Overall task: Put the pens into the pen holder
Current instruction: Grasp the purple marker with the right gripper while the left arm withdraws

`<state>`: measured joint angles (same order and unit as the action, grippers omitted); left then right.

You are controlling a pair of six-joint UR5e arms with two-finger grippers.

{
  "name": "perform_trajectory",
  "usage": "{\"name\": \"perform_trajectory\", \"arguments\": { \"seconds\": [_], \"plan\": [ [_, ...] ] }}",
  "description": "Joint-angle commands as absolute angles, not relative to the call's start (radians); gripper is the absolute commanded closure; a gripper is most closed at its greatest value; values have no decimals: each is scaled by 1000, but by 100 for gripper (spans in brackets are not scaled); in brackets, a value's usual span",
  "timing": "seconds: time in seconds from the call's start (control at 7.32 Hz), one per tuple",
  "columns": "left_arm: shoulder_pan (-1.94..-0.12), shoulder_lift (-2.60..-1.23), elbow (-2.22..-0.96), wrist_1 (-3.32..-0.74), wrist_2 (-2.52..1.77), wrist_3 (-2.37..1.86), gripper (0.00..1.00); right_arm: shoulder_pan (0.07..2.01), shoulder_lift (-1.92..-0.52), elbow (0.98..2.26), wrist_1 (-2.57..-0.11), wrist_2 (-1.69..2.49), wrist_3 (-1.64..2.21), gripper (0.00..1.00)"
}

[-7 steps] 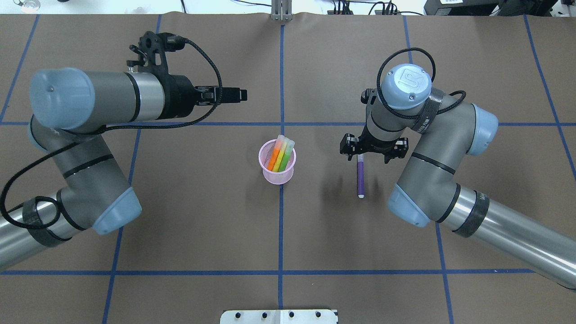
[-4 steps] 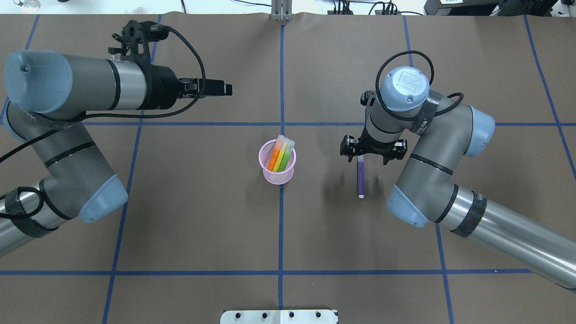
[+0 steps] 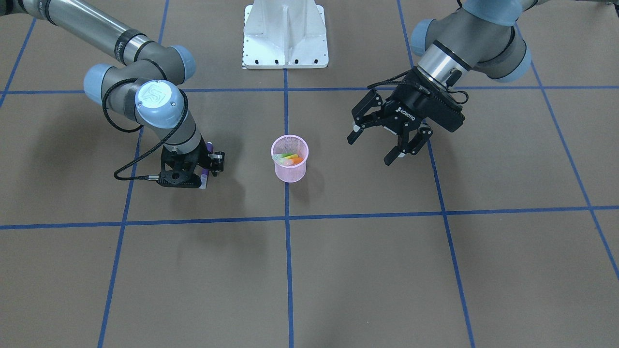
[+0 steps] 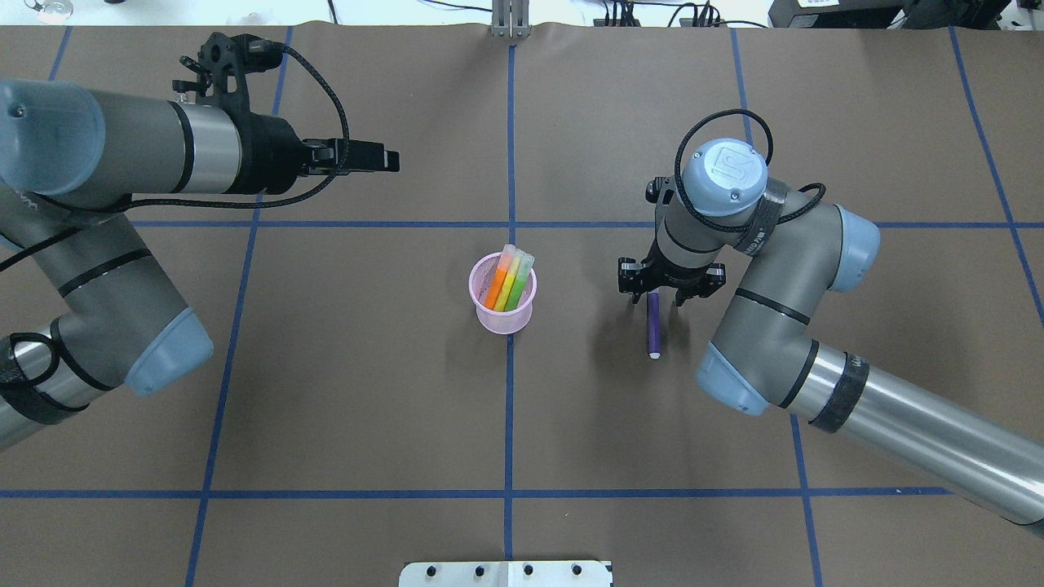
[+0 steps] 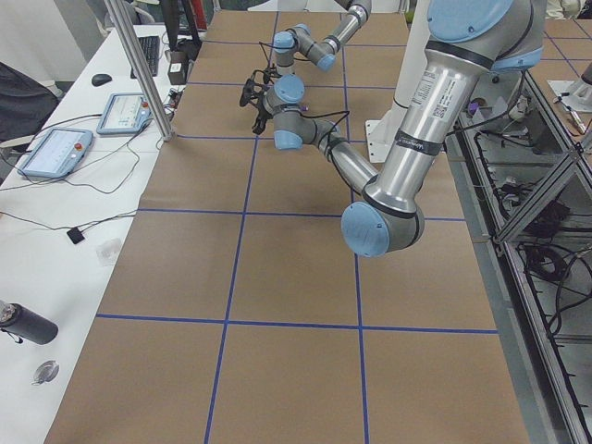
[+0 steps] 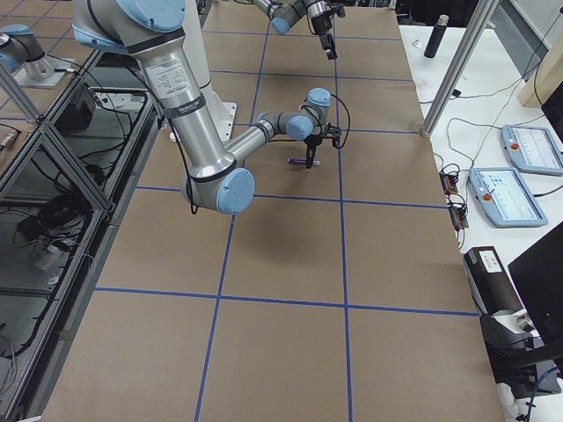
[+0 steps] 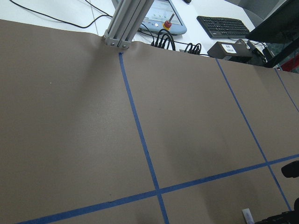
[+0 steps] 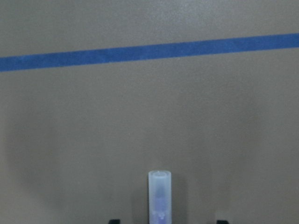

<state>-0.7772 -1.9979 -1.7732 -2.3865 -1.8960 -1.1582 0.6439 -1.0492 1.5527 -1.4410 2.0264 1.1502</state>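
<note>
The pink mesh pen holder (image 4: 503, 316) (image 3: 289, 170) stands at the table's middle. An orange pen (image 4: 497, 287), a green pen (image 4: 518, 287) and a yellowish one between them stand in it. The purple pen (image 4: 653, 326) (image 6: 297, 162) lies flat on the table to its right. My right gripper (image 4: 655, 296) (image 3: 203, 170) is open and low, its jaws on either side of the pen's far part. The right wrist view shows the pale cap end (image 8: 160, 196) between them. My left gripper (image 4: 387, 159) (image 3: 370, 151) is open and empty, held high to the far left of the holder.
Brown paper with blue tape lines (image 4: 510, 408) covers the table. The white robot base plate (image 4: 506, 573) (image 3: 285, 36) sits at the near edge. A metal post (image 4: 510, 20) stands at the far edge. Desks with tablets (image 6: 519, 171) lie beyond that edge.
My left arm has drawn back to the left, away from the holder. My right gripper has come lower over the purple pen's far part; the pen has not moved.
</note>
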Motion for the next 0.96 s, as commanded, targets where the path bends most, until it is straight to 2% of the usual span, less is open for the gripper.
{"name": "perform_trajectory", "arguments": {
  "seconds": [0.0, 0.14, 0.27, 0.55, 0.82],
  "plan": [
    [-781, -1997, -1767, -2388, -1896, -1152, 1, 641, -1048, 1554, -1439, 2028, 1149, 56],
    [-781, -1997, -1766, -2390, -1896, -1152, 1, 641, -1049, 1554, -1439, 2028, 1147, 71],
    [-781, -1997, -1766, -2390, -1896, -1152, 1, 641, -1049, 1554, -1437, 2028, 1144, 97],
    [-781, -1997, -1766, -2390, -1896, -1152, 1, 643, -1051, 1563, -1436, 2032, 1134, 100],
    [-814, -1988, -1761, -2364, -1929, -1094, 1, 693, -1052, 1656, -1434, 2045, 1124, 100]
  ]
}}
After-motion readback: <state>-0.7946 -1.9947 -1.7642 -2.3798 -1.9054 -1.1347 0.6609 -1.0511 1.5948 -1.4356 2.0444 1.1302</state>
